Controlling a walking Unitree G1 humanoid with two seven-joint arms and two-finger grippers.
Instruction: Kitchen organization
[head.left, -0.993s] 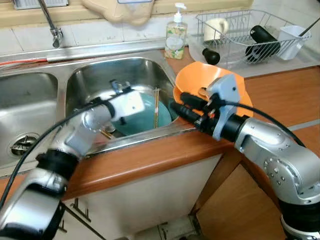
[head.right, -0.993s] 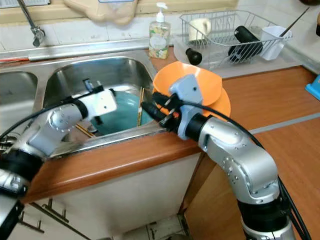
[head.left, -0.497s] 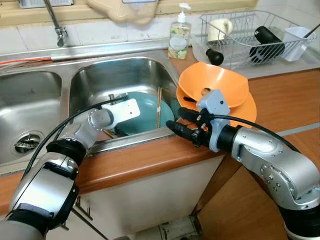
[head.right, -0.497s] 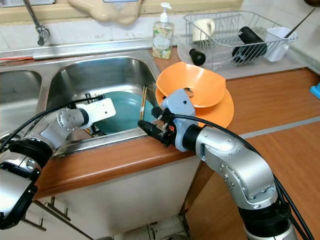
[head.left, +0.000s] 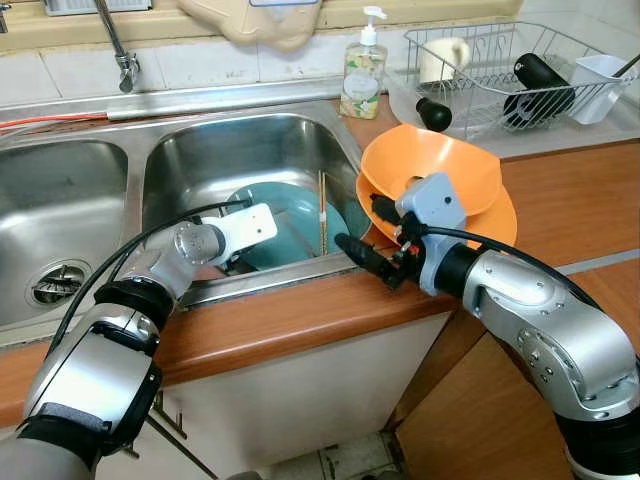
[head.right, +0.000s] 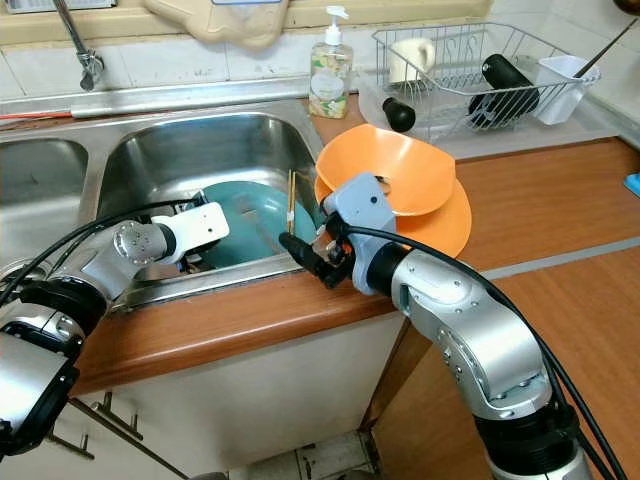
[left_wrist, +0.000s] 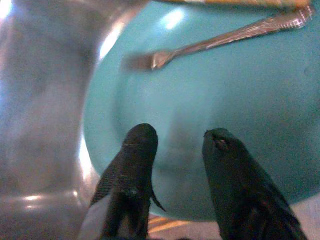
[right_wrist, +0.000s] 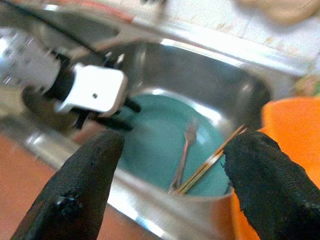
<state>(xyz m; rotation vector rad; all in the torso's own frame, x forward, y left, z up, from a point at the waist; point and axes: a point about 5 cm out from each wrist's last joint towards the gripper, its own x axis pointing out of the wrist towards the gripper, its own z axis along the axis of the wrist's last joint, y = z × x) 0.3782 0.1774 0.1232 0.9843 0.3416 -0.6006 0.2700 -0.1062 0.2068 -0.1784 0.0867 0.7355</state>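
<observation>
A: So, where is my left gripper (left_wrist: 172, 145) relative to the sink (head.left: 250, 150)?

B: Down inside the sink's right basin. Its fingers (left_wrist: 131, 165) are parted narrowly over the near edge of the teal plate (head.left: 300, 215), with nothing between them.

A: And what lies on that plate?

B: A fork (left_wrist: 210, 42) rests across its face, and chopsticks (head.left: 322, 210) lean over the plate's right side, toward the sink wall.

A: My right gripper (head.right: 305, 255)?

B: At the sink's front right corner, above the wooden counter (head.left: 300, 320), fingers spread wide and empty, pointing toward the basin.

A: Beyond the sink?

B: Two stacked orange bowls (head.left: 440, 175) sit just right of it. A soap bottle (head.left: 362, 65) stands at its back right corner, and a wire dish rack (head.left: 500, 70) farther right.
</observation>
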